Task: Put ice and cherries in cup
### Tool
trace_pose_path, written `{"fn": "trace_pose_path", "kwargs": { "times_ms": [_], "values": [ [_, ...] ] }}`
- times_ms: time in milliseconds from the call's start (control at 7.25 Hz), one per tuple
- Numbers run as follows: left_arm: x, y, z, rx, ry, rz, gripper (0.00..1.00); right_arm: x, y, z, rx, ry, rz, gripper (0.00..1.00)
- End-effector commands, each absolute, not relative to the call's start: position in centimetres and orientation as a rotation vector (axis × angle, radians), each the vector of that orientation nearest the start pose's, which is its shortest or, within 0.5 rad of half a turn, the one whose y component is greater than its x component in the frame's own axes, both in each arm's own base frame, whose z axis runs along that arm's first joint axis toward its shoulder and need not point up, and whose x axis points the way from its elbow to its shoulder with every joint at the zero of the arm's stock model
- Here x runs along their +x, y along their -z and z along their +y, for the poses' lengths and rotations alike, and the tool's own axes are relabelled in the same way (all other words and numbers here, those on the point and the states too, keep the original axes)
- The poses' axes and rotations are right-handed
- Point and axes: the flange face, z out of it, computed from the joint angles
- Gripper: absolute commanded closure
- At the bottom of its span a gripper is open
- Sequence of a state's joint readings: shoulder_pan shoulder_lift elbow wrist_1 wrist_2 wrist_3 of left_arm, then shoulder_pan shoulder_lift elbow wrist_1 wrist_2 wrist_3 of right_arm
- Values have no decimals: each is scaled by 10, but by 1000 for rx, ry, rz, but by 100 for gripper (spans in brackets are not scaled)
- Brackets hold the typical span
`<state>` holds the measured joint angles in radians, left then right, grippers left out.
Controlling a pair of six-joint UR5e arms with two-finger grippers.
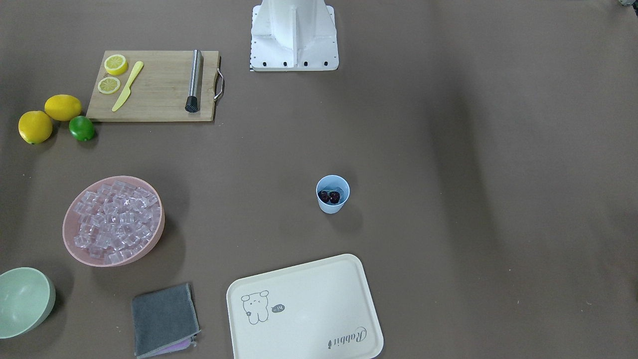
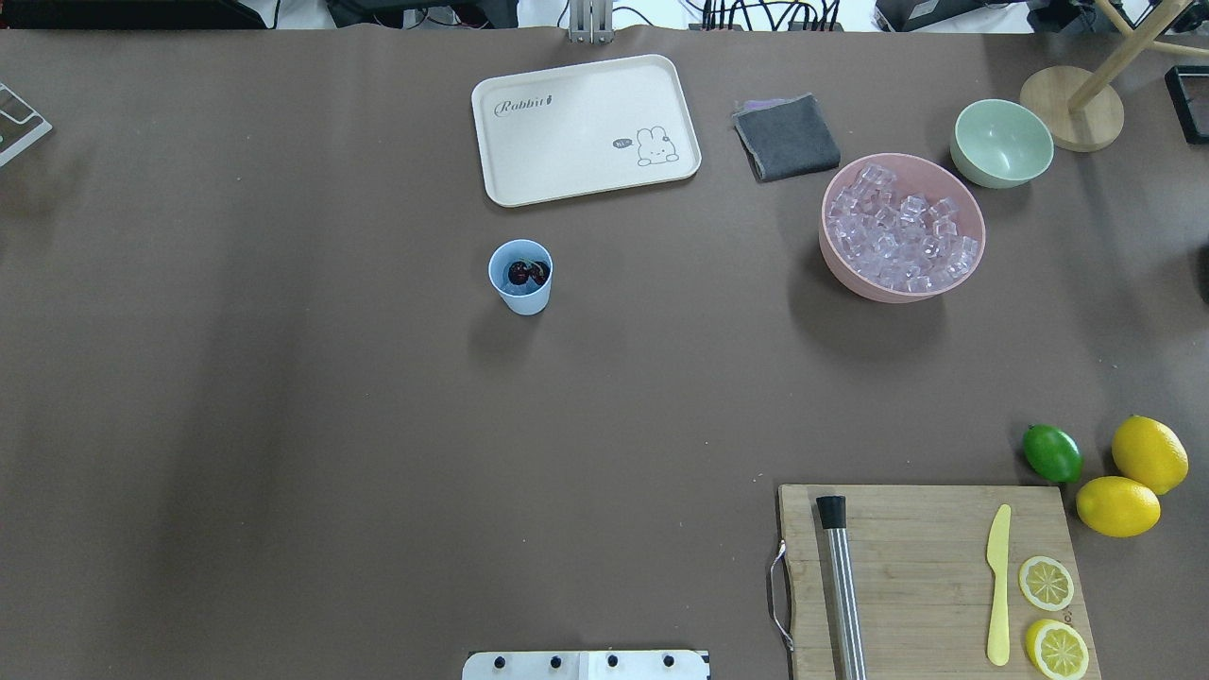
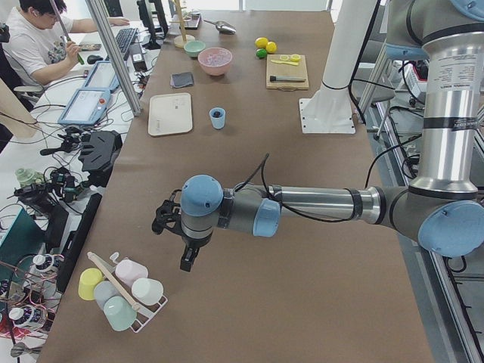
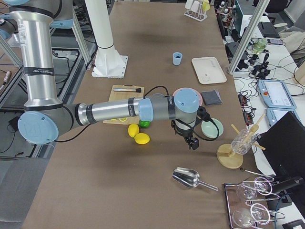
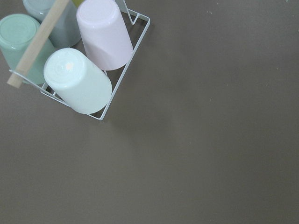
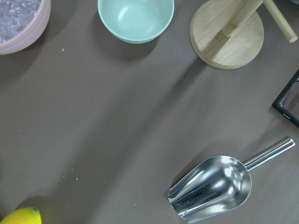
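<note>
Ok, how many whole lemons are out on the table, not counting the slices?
2. One lemon lies just past the lime, farthest from the cutting board; the other sits beside it, off the board's corner. None appears hidden.

A long table point(image 3: 325, 265) is covered with brown sheeting. A white desk point(image 3: 30, 155) strewn with cables point(image 3: 72, 136) is set alongside.

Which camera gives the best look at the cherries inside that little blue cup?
The exterior front-facing view: it looks down into the cup, showing both cherries. Overhead exterior shows them about as well. Side views show only a dark spot; wrist cameras miss them.
</note>
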<state>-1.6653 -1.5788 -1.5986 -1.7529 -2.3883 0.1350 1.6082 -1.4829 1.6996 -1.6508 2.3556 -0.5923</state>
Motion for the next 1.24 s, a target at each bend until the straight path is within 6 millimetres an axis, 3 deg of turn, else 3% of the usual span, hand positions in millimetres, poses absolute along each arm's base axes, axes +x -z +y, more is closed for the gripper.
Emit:
{"fn": "trace_pose_path", "kwargs": {
  "times_ms": [0, 138, 276, 690, 828, 966, 1103],
  "values": [
    [-108, -611, -509, 313, -135, 782, 3, 78, -577, -532, 278, 527, -719, 1],
    [-112, -609, -502, 339, -139, 778, 3, 78, -602, -527, 236, 513, -731, 1],
    [-112, -611, -494, 349, -137, 777, 3, 78, -602, -527, 236, 511, -733, 1],
    [-113, -617, -502, 322, -130, 710, 3, 76, -584, -539, 265, 518, -741, 1],
    [-104, -606, -510, 267, -130, 719, 3, 77, -589, -539, 259, 515, -739, 1],
    [-99, -579, -539, 220, -128, 722, 3, 77, -589, -537, 260, 515, -739, 1],
    [-99, -575, -547, 186, -117, 723, 3, 77, -591, -532, 259, 519, -739, 1]
  ]
}}
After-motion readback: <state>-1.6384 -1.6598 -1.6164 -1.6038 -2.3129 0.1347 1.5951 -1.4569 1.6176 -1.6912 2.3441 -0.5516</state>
